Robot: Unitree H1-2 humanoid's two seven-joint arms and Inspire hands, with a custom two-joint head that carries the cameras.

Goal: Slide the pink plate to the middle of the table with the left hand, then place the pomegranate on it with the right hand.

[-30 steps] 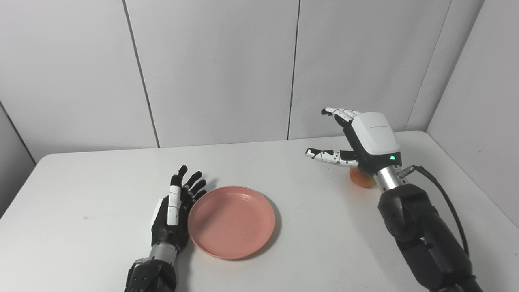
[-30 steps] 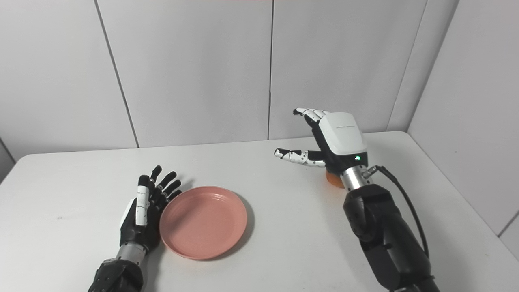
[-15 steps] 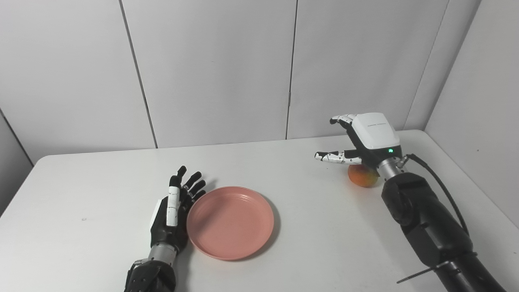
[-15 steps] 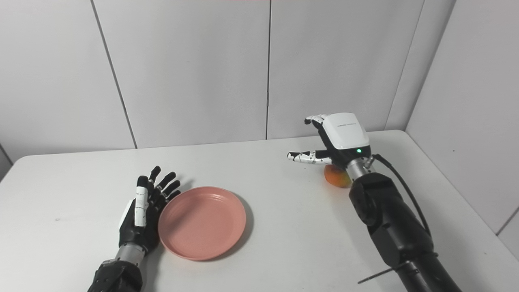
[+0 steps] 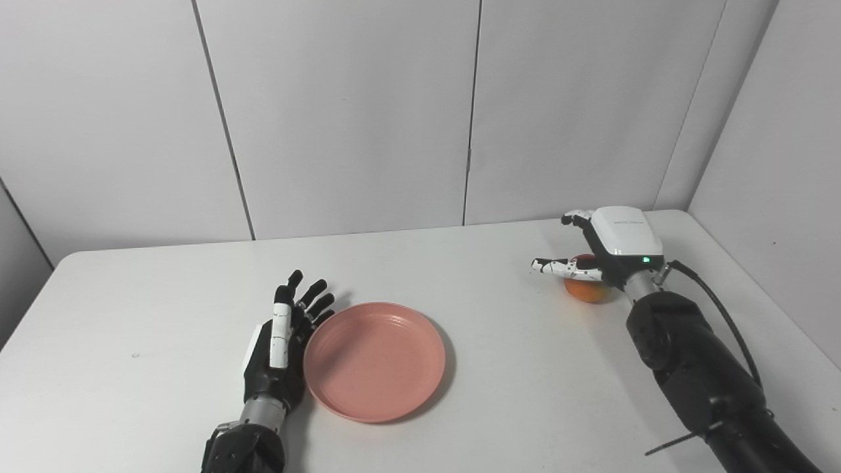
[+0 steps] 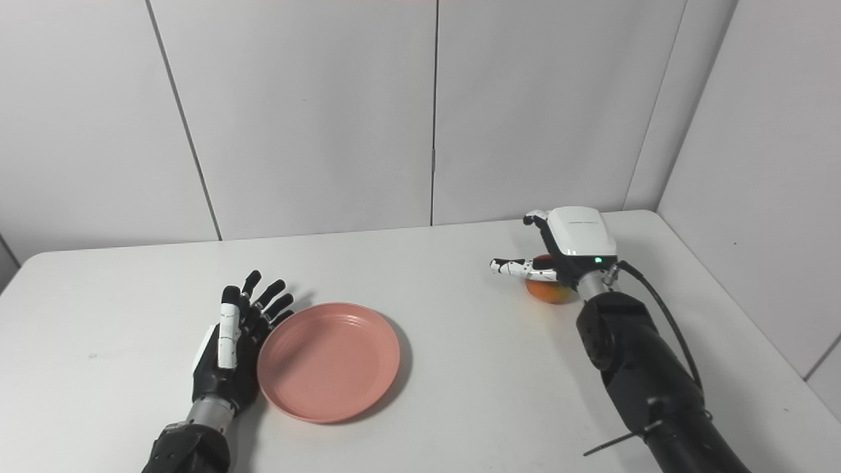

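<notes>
Left eye view puts the pomegranate [image 5: 587, 289] on the table [image 5: 131, 295] near its far right corner, a small round fruit, orange with a redder top, mostly hidden under the right hand [image 5: 608, 253]. That hand sits low over it, palm down, thumb reaching out to the left just past the fruit and the fingers curled beyond it; they look spread around the fruit and not yet closed, so I take it as open and about to grasp, though actual contact is hard to judge from here. Coming from above suits a ball-like fruit that would roll away from a sideways push. The plate [image 5: 374, 360] lies well apart from it, near the middle front of the table: a shallow round dish of matte pink, plastic by the look, with faint rings inside and a raised rim. The left hand [image 5: 282, 341] stands upright beside the plate, its edge against the left rim, fingers straight and fanned, holding nothing; that placement fits a sideways push, and the slide looks done. The table is smooth, plain white, with pale wall panels [image 5: 341, 112] behind.
</notes>
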